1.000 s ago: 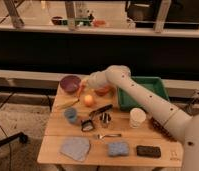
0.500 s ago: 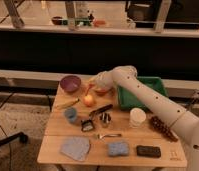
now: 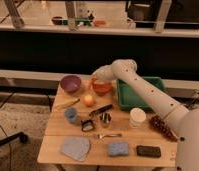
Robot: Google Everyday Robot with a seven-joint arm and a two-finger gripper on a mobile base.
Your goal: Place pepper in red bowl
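**Now over the bowl: gripper at the red rim**

Right now the white, rounded robot arm (image 3: 143,90) reaches across the pale wooden table (image 3: 128,137) from the right, and its gripper (image 3: 96,78) hangs just above the left rim of the small, glossy orange-red bowl (image 3: 103,87). That is the relation the coming move turns on: gripper directly over bowl, with only a short drop between them. The fingers are clenched on something, but the long, thin red chili pepper cannot be picked out; it is most likely in the gripper, red against red. Its long axis is therefore unknown.

Judging by the pose, the task is at its last step, the release into the bowl.

Close by, the matte purple bowl (image 3: 70,83) sits to the left, apart from the red one, and the smooth round orange fruit (image 3: 89,100) lies just in front of it. A green plastic tray (image 3: 124,97) stands to the right, touching or nearly touching the red bowl. A white paper cup (image 3: 137,117) and a knobbly dark red grape bunch (image 3: 163,128) lie further right.
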